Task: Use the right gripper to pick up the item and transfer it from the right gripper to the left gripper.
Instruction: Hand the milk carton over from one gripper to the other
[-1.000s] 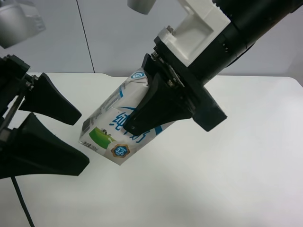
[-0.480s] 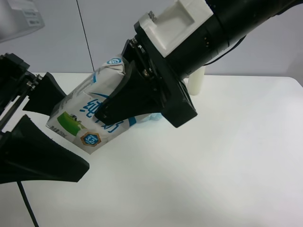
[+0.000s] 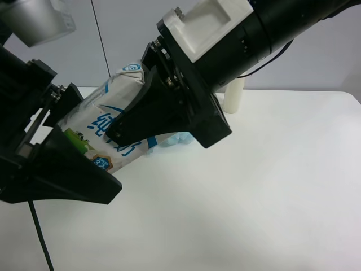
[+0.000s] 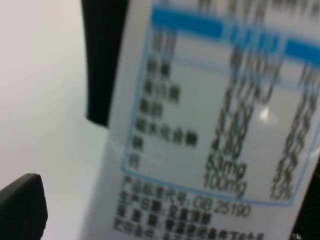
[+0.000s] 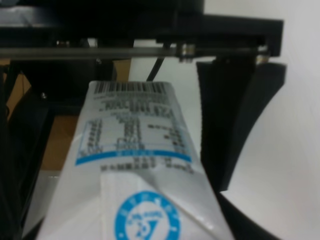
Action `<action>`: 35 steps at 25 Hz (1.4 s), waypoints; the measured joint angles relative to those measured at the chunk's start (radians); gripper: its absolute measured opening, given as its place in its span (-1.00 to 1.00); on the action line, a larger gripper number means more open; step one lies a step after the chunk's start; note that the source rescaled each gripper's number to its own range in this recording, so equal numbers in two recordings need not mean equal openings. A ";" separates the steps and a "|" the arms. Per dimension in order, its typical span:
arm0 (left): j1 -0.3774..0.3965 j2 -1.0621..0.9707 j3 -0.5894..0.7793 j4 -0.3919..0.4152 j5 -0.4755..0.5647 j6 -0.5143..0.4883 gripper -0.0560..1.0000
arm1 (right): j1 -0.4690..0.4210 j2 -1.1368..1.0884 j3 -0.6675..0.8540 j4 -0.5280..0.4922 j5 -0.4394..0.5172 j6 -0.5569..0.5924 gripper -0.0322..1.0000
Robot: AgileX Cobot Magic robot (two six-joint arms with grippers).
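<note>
- The right tool point(image 3: 127, 121) is pinched on the milk carton point(image 3: 104, 110) near its gabled top; one black finger is seen laid across the printed face.
- The carton is held tilted in the air, clear of the worktop point(image 3: 254, 186), with its base end pointed at the left tool point(image 3: 93, 141).
- The left tool is spread, and the carton's base end is set between its two fingers. In the right wrist view a thin gap is seen between the carton point(image 5: 135, 150) and one finger.
- The left wrist view is almost filled by the carton's blurred nutrition panel point(image 4: 210, 125).
- A light-blue bath pouf point(image 3: 177, 138) is largely hidden behind the right tool.
- A cream-white cylinder point(image 3: 234, 96) is stood upright on the worktop, partly covered by the right arm.
</note>
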 joint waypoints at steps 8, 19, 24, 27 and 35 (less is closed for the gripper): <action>0.000 0.000 -0.003 -0.003 -0.015 0.025 0.05 | 0.000 0.000 0.000 0.000 0.000 0.000 -0.93; 0.000 0.000 -0.003 0.011 -0.031 0.045 -0.85 | 0.000 0.001 0.000 -0.002 -0.011 -0.006 -0.93; 0.000 0.000 -0.003 0.042 -0.034 0.045 -0.88 | 0.000 0.001 0.000 0.022 0.007 0.084 0.00; 0.000 0.006 -0.003 0.056 -0.044 0.045 -0.89 | 0.002 0.001 0.000 0.035 0.023 0.123 0.77; 0.000 0.008 -0.003 0.057 -0.046 0.045 -0.89 | 0.002 -0.008 0.000 0.007 0.032 0.131 0.99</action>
